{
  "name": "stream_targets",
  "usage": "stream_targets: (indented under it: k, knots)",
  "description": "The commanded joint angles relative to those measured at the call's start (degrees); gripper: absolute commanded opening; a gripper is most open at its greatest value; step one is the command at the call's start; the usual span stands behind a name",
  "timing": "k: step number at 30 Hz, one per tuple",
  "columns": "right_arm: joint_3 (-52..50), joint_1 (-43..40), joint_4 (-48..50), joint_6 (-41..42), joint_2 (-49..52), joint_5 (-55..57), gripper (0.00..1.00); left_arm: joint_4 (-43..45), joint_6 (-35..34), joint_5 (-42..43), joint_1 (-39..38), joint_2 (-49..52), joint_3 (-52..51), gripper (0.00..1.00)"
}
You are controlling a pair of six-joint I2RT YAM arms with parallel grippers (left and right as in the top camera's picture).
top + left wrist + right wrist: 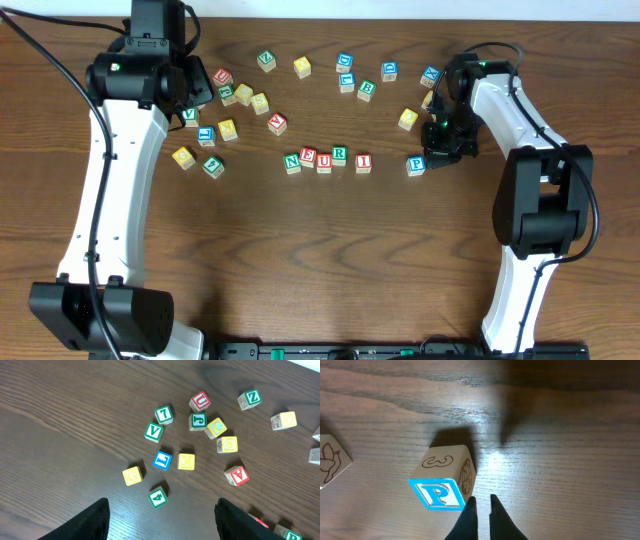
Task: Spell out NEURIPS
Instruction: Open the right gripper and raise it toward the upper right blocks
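Five cubes stand in a row at mid-table: N (292,162), E (308,156), U (324,163), R (340,155), I (363,162). The blue P cube (416,165) (442,482) lies alone, a gap to the right of the I. My right gripper (481,501) is shut with nothing in it, its tips low at the P cube's right edge. A yellow S cube (227,444) lies in the scattered group at the left. Above that group my left gripper (162,504) hangs open and empty.
Loose cubes lie under the left gripper: a green 4 (158,496), blue L (162,460), yellow K (186,461), red A (238,475). More cubes are strewn along the back (345,70). A cube with a bird drawing (331,460) sits left of the P.
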Motion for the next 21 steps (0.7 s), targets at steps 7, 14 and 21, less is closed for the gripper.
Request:
stream_targets:
  k: [7, 14, 21]
  knots:
    - [-1.7, 2.1, 0.0, -0.5, 0.3, 0.5, 0.08, 0.1, 0.5, -0.7, 0.2, -0.5, -0.6, 0.66]
    - [-3.0, 3.6, 2.9, -0.5, 0.3, 0.5, 0.08, 0.1, 0.5, -0.7, 0.2, -0.5, -0.6, 0.66]
    - [-3.0, 5.7, 6.7, -0.4, 0.3, -2.7, 0.09, 0.1, 0.5, -0.7, 0.2, -0.5, -0.6, 0.66]
